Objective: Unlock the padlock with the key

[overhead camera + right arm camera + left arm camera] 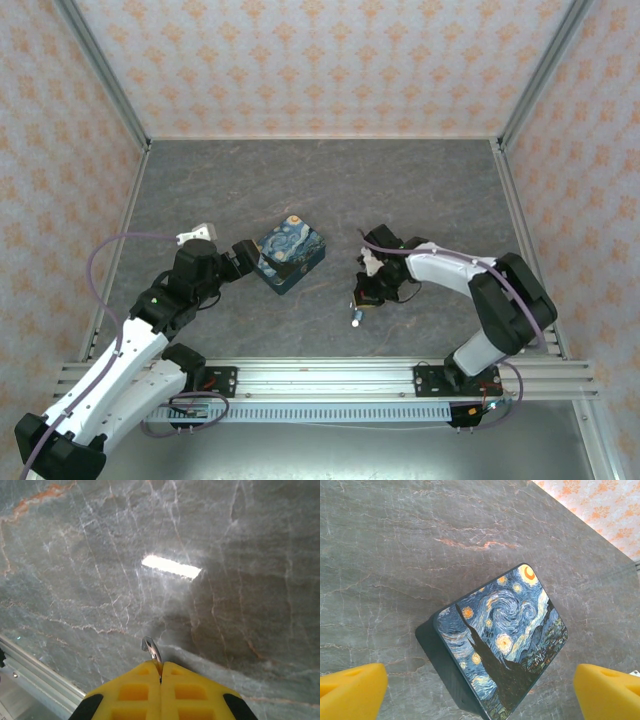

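Key [151,652] (between right jaws) wrist-side, padlock [356,320] overhead

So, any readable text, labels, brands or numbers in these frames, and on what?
No text is readable in any view.
Box: swirling night-sky print, no words.
Key pinched in the right gripper: no stamp visible.
Padlock: too small to read.

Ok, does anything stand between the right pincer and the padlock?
Nothing visible. The padlock lies on bare table just nearside of the right pincer, which is shut on a thin silvery piece, apparently the key. The blue box sits off to the left.
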Motion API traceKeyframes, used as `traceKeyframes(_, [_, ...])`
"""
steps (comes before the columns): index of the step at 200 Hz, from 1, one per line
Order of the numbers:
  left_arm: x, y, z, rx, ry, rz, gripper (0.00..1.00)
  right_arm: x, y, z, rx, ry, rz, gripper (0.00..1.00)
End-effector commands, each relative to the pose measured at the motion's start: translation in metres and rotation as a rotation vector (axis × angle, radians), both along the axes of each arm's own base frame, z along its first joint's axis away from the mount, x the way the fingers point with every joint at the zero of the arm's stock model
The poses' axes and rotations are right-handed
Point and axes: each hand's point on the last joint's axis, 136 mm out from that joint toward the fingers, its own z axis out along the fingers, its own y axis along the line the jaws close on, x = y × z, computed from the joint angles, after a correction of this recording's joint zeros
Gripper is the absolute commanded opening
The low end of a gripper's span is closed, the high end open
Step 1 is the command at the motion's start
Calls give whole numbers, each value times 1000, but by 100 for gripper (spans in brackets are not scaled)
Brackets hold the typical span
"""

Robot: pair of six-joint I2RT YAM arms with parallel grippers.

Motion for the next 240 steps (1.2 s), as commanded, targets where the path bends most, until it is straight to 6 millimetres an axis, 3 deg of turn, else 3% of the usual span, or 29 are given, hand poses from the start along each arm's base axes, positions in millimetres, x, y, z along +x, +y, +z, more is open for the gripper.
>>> traceKeyframes(1, [1,2,3,25,-9,6,96,18,7,0,11,-51,-18,6])
traceKeyframes(77, [4,-1,1,20,6,0,96,20,9,1,40,-91,-17,22])
traceKeyframes(105, [5,-2,3,18,-2,-2,96,28,4,17,32,-170,-32,32])
traceKeyframes(147, [7,1,8,40,-21,-1,96,47,-10,53,2,-359,-83,38])
traceKeyframes(210, [7,9,25,72,-95,19,96,73,-63,109,-85,-745,-293,53])
traceKeyframes(240, [10,19,39,134,-166,38,97,75,-94,123,-127,-914,-404,74])
